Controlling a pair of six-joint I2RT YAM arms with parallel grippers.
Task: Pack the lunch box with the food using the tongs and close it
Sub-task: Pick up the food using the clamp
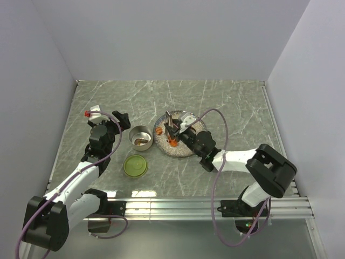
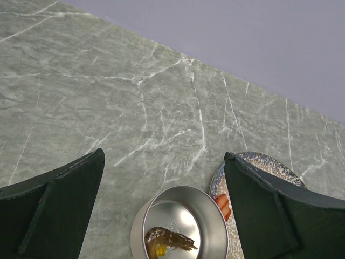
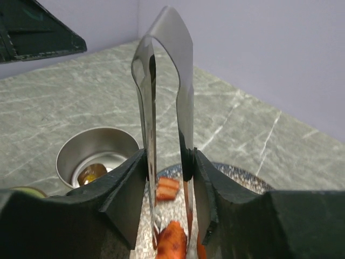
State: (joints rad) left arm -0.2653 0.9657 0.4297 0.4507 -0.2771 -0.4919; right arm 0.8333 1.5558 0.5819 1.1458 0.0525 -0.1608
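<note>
The lunch box [image 1: 141, 136] is a small steel tin left of the speckled plate [image 1: 186, 151]. A brown curved piece of food [image 2: 164, 240] lies inside it. Its olive-green lid [image 1: 135, 165] rests flat on the table in front of it. My right gripper [image 3: 168, 162] is shut on the tongs [image 3: 164, 81], high over the plate [image 3: 237, 175]. The tong tips straddle an orange chunk [image 3: 173, 243]; another striped orange piece [image 3: 167, 189] lies just beyond. My left gripper [image 2: 164, 156] stands open above and behind the tin [image 2: 180, 226], holding nothing.
The marbled grey table [image 1: 226, 108] is walled on the left, back and right. An aluminium rail [image 1: 215, 205] runs along the near edge. The right arm's cable [image 1: 218, 116] loops above the table, right of the plate.
</note>
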